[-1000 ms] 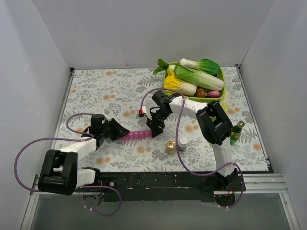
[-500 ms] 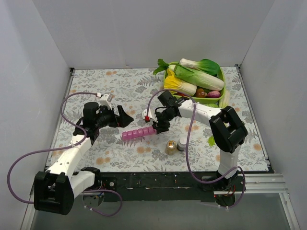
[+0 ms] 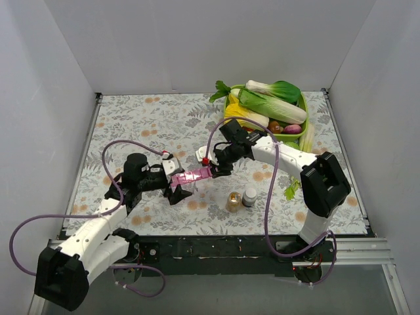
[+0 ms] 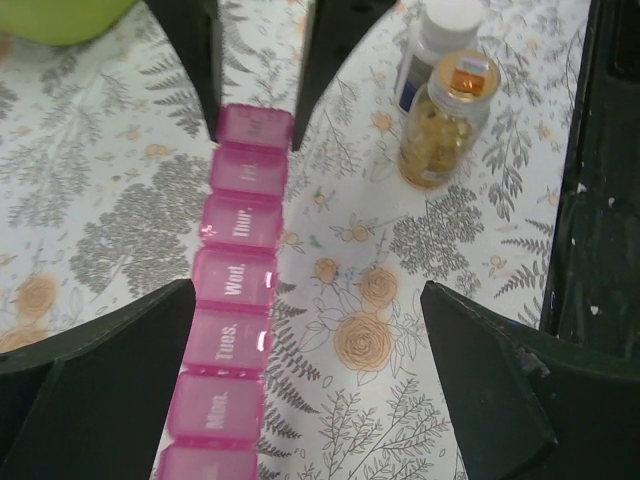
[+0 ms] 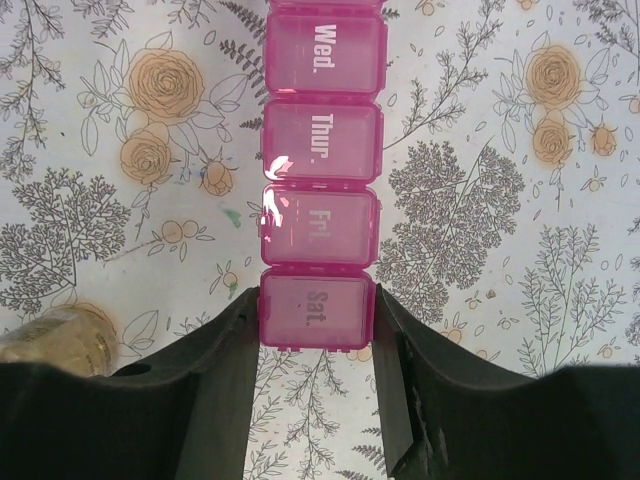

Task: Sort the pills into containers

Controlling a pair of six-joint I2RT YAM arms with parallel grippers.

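Pill organiser (image 3: 197, 175), lids shut, spans the gap between two arms over the floral table (image 3: 131, 125). Right gripper (image 5: 318, 300) clamps its Saturday end. Left gripper (image 4: 305, 295) straddles the midweek boxes, fingers wide apart and off-centre. It should probably centre itself before closing.

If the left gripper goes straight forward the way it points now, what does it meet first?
Probably the right gripper, shut on the far end of the pill organiser, which runs forward inside the open left gripper. Height is unclear.
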